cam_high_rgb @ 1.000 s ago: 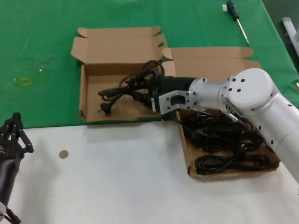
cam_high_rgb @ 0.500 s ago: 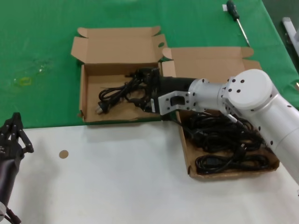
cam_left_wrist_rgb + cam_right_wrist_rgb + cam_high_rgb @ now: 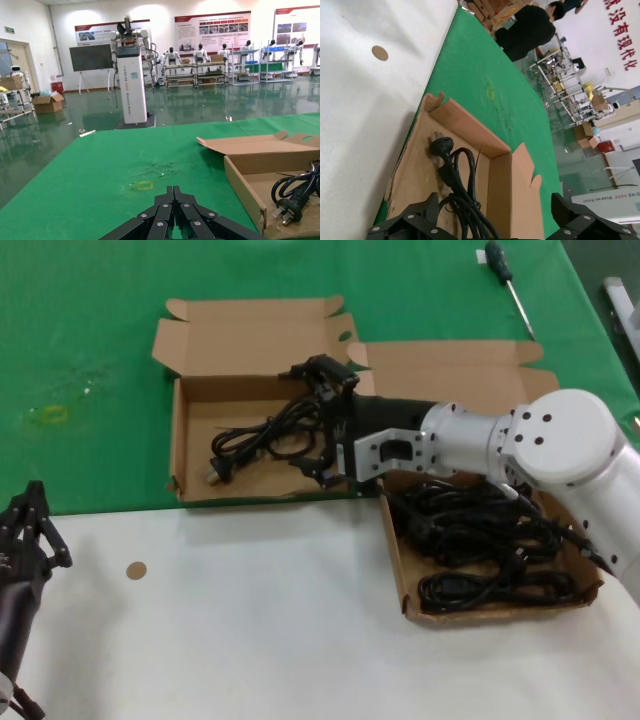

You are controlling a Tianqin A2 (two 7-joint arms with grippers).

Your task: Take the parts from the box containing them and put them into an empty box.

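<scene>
The open box [image 3: 190,400], with a short lid and rounded tabs, lies at the left on the green cloth. One looped black cord [image 3: 262,440] lies in it, plug toward the front left. My right gripper [image 3: 318,423] is open over that box's right end, its fingers apart on either side of the cord's near end, holding nothing. In the right wrist view the cord [image 3: 451,170] lies on the box floor [image 3: 417,165] between the spread fingers [image 3: 407,222]. The box containing them [image 3: 397,570] at the right holds several bundled cords [image 3: 480,540]. My left gripper [image 3: 30,530] is shut and idle at the front left.
A black-handled screwdriver [image 3: 505,280] lies at the back right on the green cloth. A small brown disc [image 3: 135,569] lies on the white table in front. The left wrist view shows the left box's wall [image 3: 242,182] and the cord's plug [image 3: 287,210].
My right gripper held the cord bundle in the left box, opened and let it go. The cord now lies on the box floor. The left arm has not moved.
</scene>
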